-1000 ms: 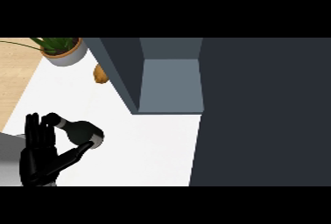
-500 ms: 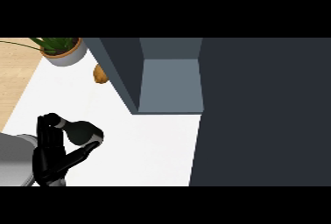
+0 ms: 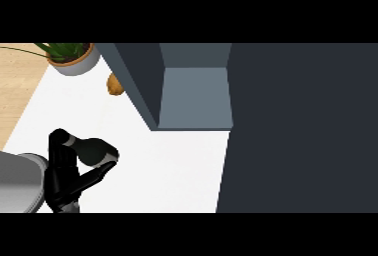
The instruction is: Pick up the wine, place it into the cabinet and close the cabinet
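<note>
Down at the lower left of the head view, the left hand [image 3: 68,172] is seen on the white desk [image 3: 170,165], its grey forearm entering from the left edge. Its fingers [image 3: 57,150] and thumb [image 3: 100,172] are curled round a dark rounded object with a pale band, which is taken to be the wine [image 3: 94,150]; most of its body shows between fingers and thumb, only the neck end being hidden by the hand. The wine is not yet held in the hand; it lies just at its upper right side, on the desk.

Up and to the right of the hand, well apart from it, the cabinet [image 3: 140,85] is seen with its interior exposed: a grey-blue compartment [image 3: 193,97] in which nothing can be made out. Further right of the hand, a large dark panel [image 3: 303,130] fills the view; whether it is the cabinet's open door cannot be told.

Above the hand, near the far desk edge, a potted plant [image 3: 72,57] stands, and beside it, against the cabinet's side, a small brown object [image 3: 115,86] is partly hidden. The right hand is not shown.
</note>
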Motion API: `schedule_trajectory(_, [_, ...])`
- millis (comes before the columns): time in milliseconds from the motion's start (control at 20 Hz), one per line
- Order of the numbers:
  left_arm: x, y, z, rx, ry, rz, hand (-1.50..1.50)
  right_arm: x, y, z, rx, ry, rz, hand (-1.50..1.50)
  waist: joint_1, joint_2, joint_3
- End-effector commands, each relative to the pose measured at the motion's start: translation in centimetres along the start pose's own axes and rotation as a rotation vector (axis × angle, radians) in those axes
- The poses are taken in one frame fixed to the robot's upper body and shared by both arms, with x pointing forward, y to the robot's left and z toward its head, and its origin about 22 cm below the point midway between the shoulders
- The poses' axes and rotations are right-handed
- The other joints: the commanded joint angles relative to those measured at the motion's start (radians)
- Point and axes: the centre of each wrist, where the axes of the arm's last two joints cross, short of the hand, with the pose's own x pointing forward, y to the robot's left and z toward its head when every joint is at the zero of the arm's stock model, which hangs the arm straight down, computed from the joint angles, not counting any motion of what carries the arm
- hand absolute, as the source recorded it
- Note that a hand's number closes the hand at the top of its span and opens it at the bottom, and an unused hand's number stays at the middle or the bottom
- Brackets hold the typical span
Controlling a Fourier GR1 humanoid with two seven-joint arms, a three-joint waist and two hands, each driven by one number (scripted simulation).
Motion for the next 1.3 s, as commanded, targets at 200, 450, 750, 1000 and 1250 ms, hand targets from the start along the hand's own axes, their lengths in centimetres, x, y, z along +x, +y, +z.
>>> schedule_trajectory(200, [-1.1, 0.4, 0.0, -0.030, 0.024, 0.015, -1.50, 2.6, 1.1, 2.2, 0.036, -0.042, -0.031, -1.50, 0.002, 0.000, 0.000])
schedule_trajectory(450, [-1.7, 0.0, -1.8, -0.018, 0.010, 0.050, -1.50, 2.0, 0.1, 1.8, 0.013, -0.063, -0.005, -1.50, 0.000, 0.000, 0.000])
schedule_trajectory(750, [-3.3, -0.1, -1.9, -0.025, -0.003, 0.111, -1.50, 2.1, -0.5, 2.2, 0.025, -0.055, -0.030, -1.50, -0.004, 0.001, 0.000])
schedule_trajectory(1000, [-2.7, -0.8, -2.0, -0.144, 0.018, 0.141, 1.50, 1.7, 0.1, 2.2, 0.023, -0.056, -0.023, -1.50, -0.001, -0.001, 0.000])
schedule_trajectory(1250, [-4.5, -2.9, -0.5, -0.195, -0.020, 0.043, 1.50, 1.1, -0.1, 2.6, 0.007, -0.052, -0.023, -1.50, -0.004, 0.000, 0.000])
